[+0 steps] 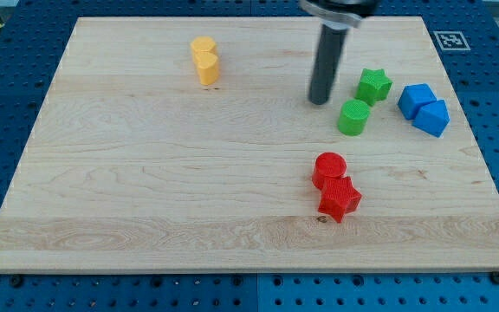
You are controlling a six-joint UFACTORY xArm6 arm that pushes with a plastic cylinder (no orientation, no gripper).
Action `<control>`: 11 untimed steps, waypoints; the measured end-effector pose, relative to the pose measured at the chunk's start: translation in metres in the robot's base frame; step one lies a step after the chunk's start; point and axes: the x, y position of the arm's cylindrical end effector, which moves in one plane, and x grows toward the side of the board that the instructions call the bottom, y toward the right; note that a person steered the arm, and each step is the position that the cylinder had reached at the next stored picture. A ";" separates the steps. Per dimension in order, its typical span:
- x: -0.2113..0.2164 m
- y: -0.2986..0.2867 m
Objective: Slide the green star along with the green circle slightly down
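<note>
Blue pegboard bench (7, 104) all round, with a pale wooden board (145, 173) lying flat on it and filling most of the view; a black-and-white marker tag (447, 39) sits at the board's top right corner. Dark rod (329, 52) comes down from the view's top edge, upright, and my tip (320, 101) rests on the board, touching no block. No jaws or fingers on this rod, so nothing is grasped or clamped. Blue pair (424, 108) lies well off to the view's right of my tip, two blocks touching, exact shapes hard to make out. Red pair sits below my tip, towards the view's bottom: red circle (329, 168) above, red star (340, 198) just under it, touching. Yellow pair (204, 60), two blocks pressed together, stands far to the view's left of my tip and a little higher. Green star (373, 85) is just to the view's right of my tip, slightly higher, a narrow gap between. Green circle (353, 117) is to the right and slightly lower, close to my tip, just beside the star's lower left.
</note>
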 end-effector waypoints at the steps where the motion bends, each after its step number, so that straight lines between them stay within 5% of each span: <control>1: -0.072 -0.002; 2: -0.103 0.062; 4: -0.067 0.135; 11: 0.030 0.080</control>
